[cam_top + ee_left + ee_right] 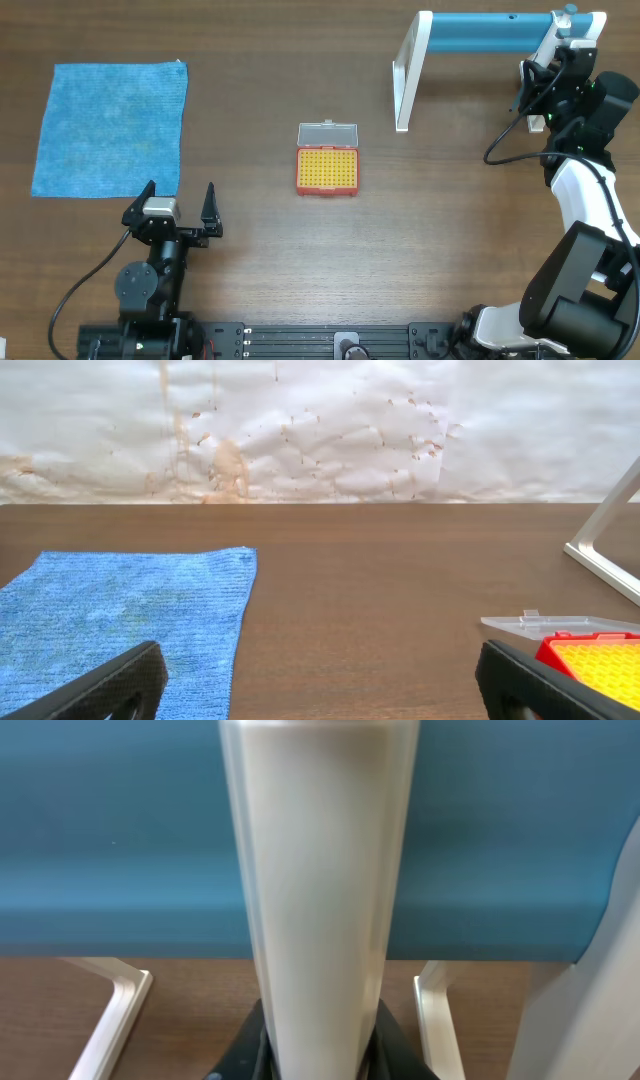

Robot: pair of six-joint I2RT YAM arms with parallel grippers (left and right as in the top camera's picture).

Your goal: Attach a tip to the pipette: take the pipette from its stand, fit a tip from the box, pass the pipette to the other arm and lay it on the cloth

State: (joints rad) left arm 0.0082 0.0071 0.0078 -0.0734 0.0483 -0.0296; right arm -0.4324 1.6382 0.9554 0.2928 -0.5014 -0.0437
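The pipette (318,890) hangs upright in its stand (480,32) at the far right corner of the table (330,270). The right hand (320,1060) is at it, its two fingers closed against the pale barrel from either side, low on the body. It looks like a light, stiff plastic tool with a smooth, rounded barrel, so it will likely slip or twist if held loosely. A firm hold on the thick part of the body seems best, leaving the narrow lower end free for the tip.

The left hand (180,195) sits near its own base with its fingers spread wide and nothing in them.

The box (327,170) of tips lies mid-table with its clear lid (328,133) folded back, well apart from both the stand and the cloth (110,130). The tips are probably thin and easy to bend, so a straight downward press suits them.

The stand's white end frame and blue bar crowd the pipette, so lifting it out calls for care there. Between the stand, box and cloth the table is open, with room for the handover.
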